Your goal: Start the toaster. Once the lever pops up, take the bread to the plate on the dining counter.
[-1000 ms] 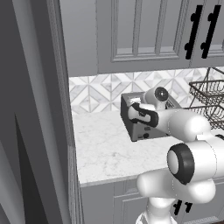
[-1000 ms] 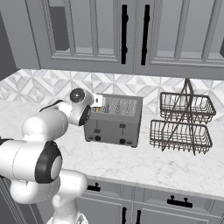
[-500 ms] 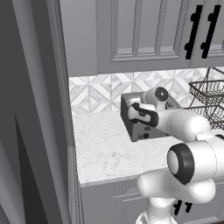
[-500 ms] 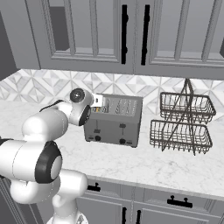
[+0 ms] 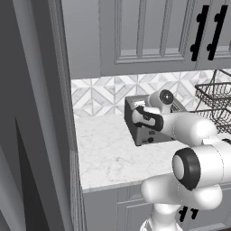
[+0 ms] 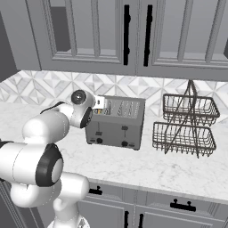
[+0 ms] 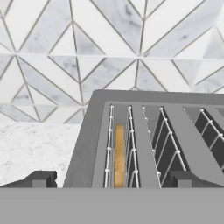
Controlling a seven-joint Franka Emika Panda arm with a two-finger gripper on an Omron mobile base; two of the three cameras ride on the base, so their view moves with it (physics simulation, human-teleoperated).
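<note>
Kitchen; marble counter (image 6: 147,167), grey cabinets (image 6: 89,33), tiled backsplash (image 7: 65,52), toaster (image 6: 118,122).

Wire basket rack (image 6: 187,124) beside toaster (image 6: 116,122)

toaster (image 6: 116,122) on counter (image 6: 147,165), back vs tiled wall (image 7: 87,52) | bread (image 7: 119,155) down in toaster's left slot (hand view) | wire basket rack (image 6: 186,126) just R of toaster on counter | cabinets (image 6: 133,35) above | arm's hand at toaster's L end

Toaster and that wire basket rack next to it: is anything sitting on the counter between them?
No. In the right base view, bare marble counter separates the toaster from the two-tier wire rack; nothing stands in that gap.
</note>
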